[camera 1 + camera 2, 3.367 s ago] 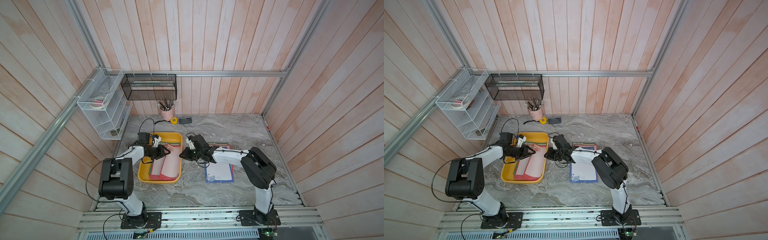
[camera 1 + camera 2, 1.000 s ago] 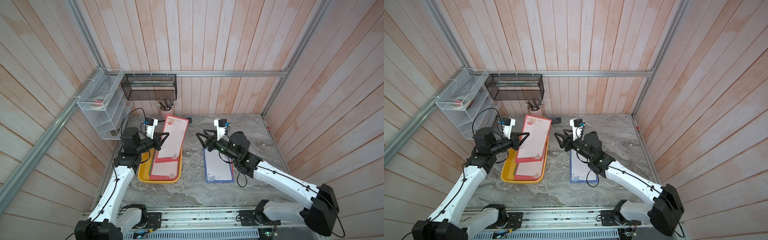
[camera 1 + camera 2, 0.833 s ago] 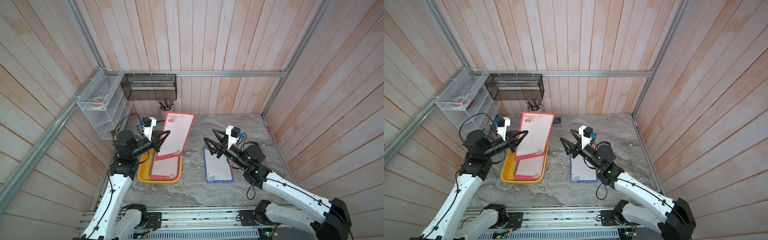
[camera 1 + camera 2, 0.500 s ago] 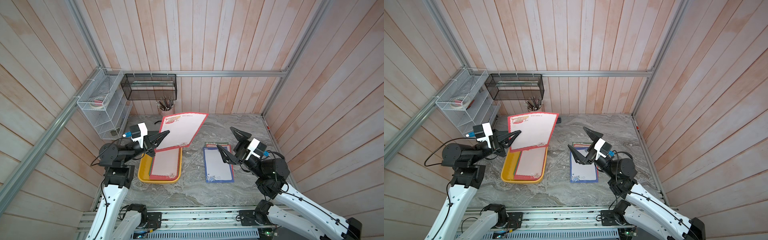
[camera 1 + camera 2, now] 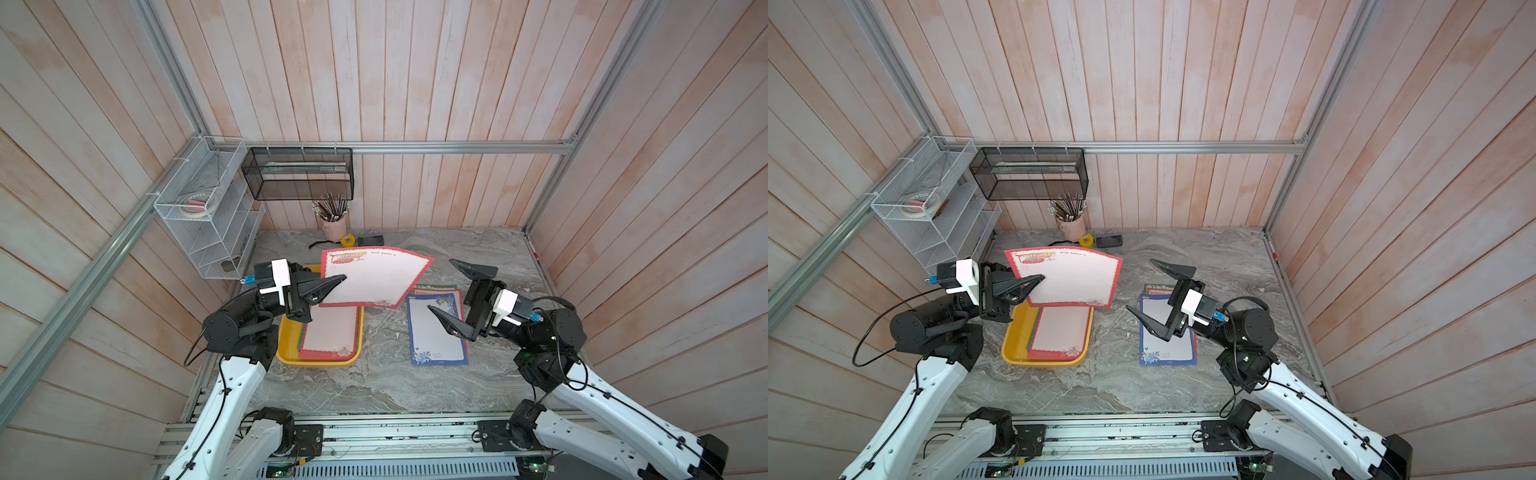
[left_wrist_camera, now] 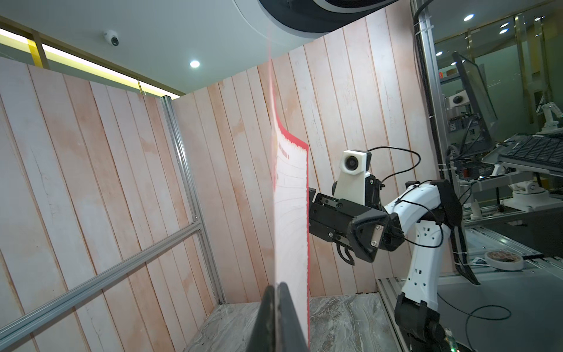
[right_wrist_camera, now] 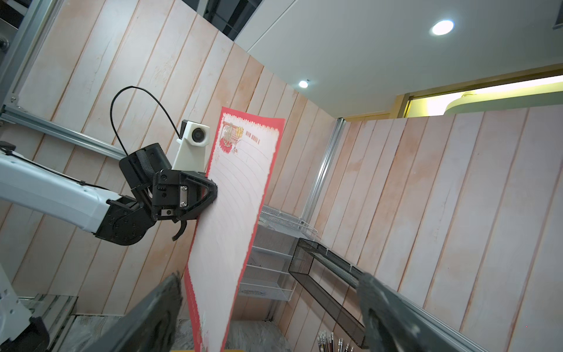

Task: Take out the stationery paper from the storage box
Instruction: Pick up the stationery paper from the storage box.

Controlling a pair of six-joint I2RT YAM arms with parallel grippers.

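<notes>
My left gripper is shut on the left edge of a red-bordered sheet of stationery paper and holds it in the air above the yellow storage box. More red-bordered sheets lie in the box. In the left wrist view the fingers pinch the sheet edge-on. My right gripper hovers wide open, facing the sheet's free right end without touching it. A blue-bordered sheet lies on the table below it. In the right wrist view the sheet hangs ahead of the open gripper.
A black mesh basket hangs on the back wall and a white wire rack on the left wall. A pink pencil cup, a yellow tape measure and a small black device stand at the table's back.
The left arm has lifted the red-bordered sheet out of the box and swung it towards the right. The right arm has risen off the table and its jaws have opened wide.
</notes>
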